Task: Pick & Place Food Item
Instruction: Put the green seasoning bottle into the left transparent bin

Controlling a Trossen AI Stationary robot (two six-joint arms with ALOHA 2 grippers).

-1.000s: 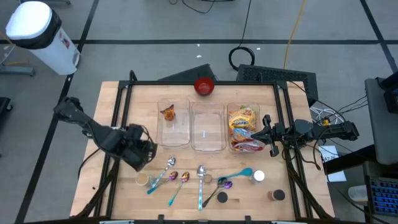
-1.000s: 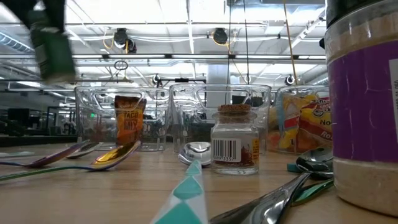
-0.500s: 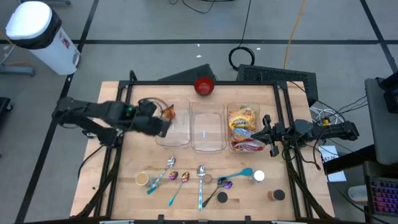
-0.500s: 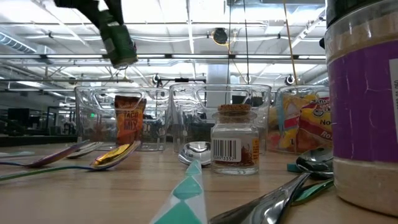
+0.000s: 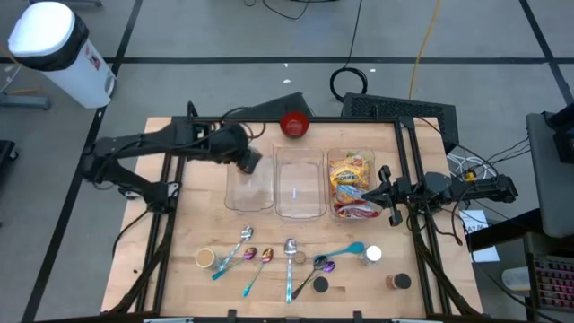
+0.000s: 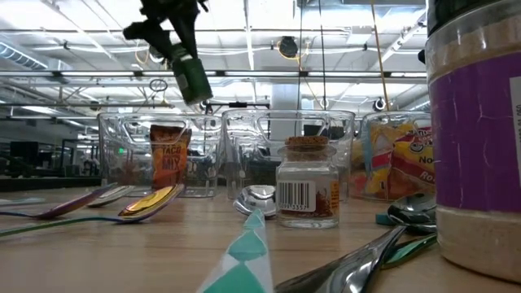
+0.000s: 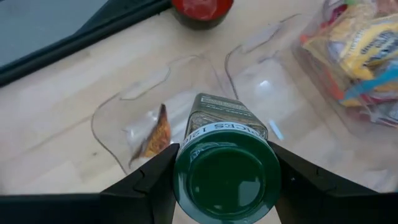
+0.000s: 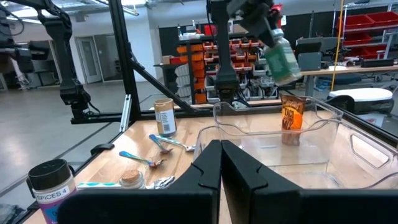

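My left gripper (image 5: 250, 162) hangs over the far end of the left clear container (image 5: 248, 190), shut on a green-capped spice jar (image 7: 226, 163). The low view shows the jar (image 6: 189, 76) tilted high above the containers. An orange packet (image 7: 155, 133) stands inside that container, leaning on its wall. The middle container (image 5: 299, 184) holds nothing I can see. The right container (image 5: 351, 185) holds snack packets. My right gripper (image 5: 387, 194) waits shut at the table's right side, beside the right container. My left gripper pinches the jar between its two fingers (image 7: 148, 186), one on each side at the green cap end (image 7: 226, 180). The fingers slant down from the table's left. The jar is lifted clear and tilted, its bottom (image 7: 224, 106) pointing down toward the container.
A red bowl (image 5: 294, 124) sits at the far edge. Spoons (image 5: 246, 248) and small jars (image 5: 205, 258) (image 5: 373, 255) (image 5: 398, 282) lie along the near edge. In the low view a cork-topped jar (image 6: 307, 192) and a purple-labelled jar (image 6: 476, 146) stand close.
My left gripper has swung from the table's near left toward the far edge and the right, rising a little and rolling, with the jar in its hold. It now hangs over the left container, and the jar's tilt has changed.
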